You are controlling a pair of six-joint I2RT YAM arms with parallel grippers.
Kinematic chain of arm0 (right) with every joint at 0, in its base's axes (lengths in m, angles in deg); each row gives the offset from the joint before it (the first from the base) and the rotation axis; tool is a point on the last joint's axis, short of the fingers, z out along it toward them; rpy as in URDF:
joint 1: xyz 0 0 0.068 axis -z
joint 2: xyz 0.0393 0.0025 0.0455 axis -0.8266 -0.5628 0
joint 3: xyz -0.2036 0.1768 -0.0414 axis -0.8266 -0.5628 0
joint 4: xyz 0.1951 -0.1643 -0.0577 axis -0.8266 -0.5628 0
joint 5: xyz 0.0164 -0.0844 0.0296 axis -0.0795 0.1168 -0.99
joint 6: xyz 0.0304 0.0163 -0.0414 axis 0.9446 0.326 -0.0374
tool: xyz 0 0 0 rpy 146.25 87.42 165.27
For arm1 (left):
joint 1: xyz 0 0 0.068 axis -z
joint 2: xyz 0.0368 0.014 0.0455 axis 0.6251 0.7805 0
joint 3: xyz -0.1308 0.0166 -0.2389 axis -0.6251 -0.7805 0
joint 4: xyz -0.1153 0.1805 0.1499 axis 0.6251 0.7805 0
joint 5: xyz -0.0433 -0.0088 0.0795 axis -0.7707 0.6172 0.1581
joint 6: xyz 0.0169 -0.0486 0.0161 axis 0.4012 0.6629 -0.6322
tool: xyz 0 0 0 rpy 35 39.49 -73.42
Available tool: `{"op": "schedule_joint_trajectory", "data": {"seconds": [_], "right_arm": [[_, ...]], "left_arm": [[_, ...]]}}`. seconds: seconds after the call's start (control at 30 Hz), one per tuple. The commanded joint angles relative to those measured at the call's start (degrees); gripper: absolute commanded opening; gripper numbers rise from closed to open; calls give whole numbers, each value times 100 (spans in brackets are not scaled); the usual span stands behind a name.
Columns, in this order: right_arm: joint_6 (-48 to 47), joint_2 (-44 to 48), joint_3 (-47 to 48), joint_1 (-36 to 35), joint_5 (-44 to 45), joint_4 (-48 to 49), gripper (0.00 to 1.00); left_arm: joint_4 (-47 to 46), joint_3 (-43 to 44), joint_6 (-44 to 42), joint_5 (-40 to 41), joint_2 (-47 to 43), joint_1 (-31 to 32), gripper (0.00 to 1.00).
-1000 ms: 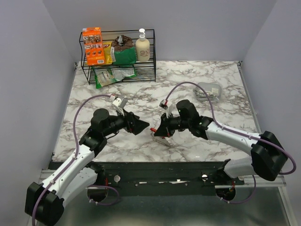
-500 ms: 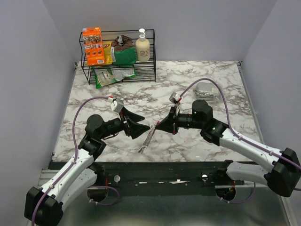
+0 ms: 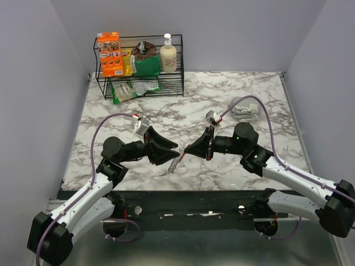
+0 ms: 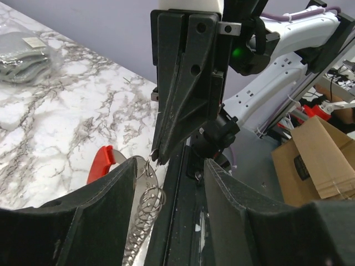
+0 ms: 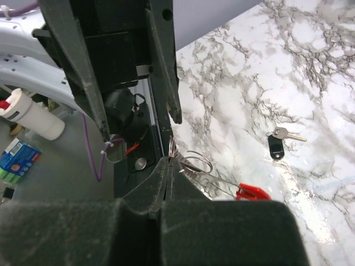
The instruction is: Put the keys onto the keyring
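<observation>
While the right tool, pinched shut, holds the keyring by its wire loop, the left tool stands half open astride that loop, gripping nothing. On the bench, near the keyring but apart: keys. Step, judged: steadying the loop. Next: close the left tool on the loop, let go with the right.

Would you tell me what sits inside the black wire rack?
On its upper shelf stand an orange box, a green bag and a cream pump bottle; below lie green-and-white packets. Anything behind them is covered.
</observation>
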Motion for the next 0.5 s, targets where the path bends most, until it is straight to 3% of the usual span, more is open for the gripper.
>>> {"op": "schedule_joint_trajectory", "data": {"seconds": [0.0, 0.47], "right_arm": [[100, 228, -77, -40, -292, 638, 1], [162, 405, -200, -40, -494, 876, 1]], "left_arm": [[-147, 46, -94, -117, 97, 102, 58], [-515, 29, -51, -196, 132, 216, 51]]}}
